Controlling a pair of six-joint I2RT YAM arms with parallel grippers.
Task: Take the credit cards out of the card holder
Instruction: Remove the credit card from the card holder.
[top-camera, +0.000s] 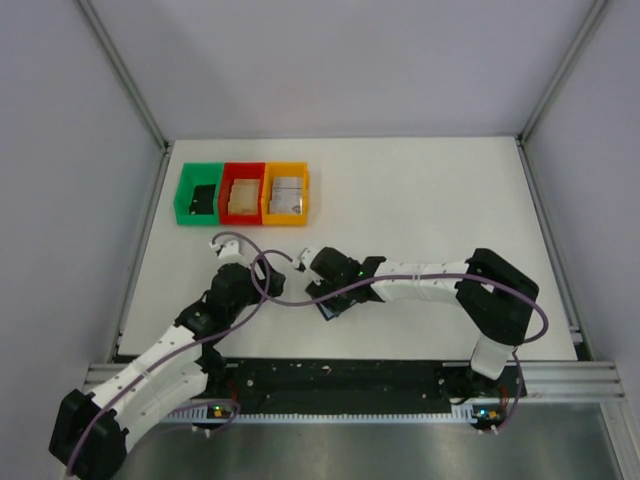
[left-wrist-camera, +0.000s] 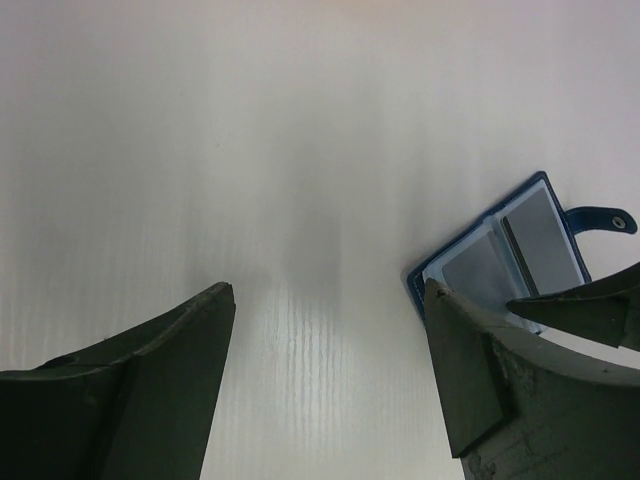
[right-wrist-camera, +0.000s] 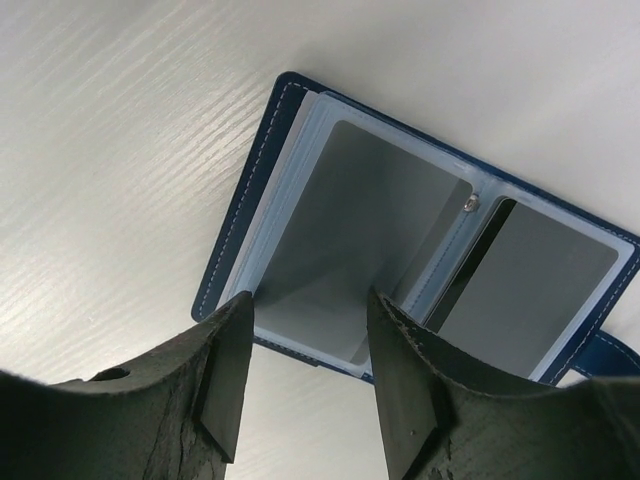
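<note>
Right hand (right-wrist-camera: 310, 300) straddles near edge of card holder (right-wrist-camera: 390, 200).

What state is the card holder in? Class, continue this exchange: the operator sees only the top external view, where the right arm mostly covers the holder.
Observer: From the right wrist view, the card holder lies open on the table.
Operator: Are any cards inside it?
Observer: Yes, a grey card sits in each visible panel.
Operator: Where exactly is the right gripper?
Observer: The right gripper hangs over the left panel's near edge, jaws apart.
</note>
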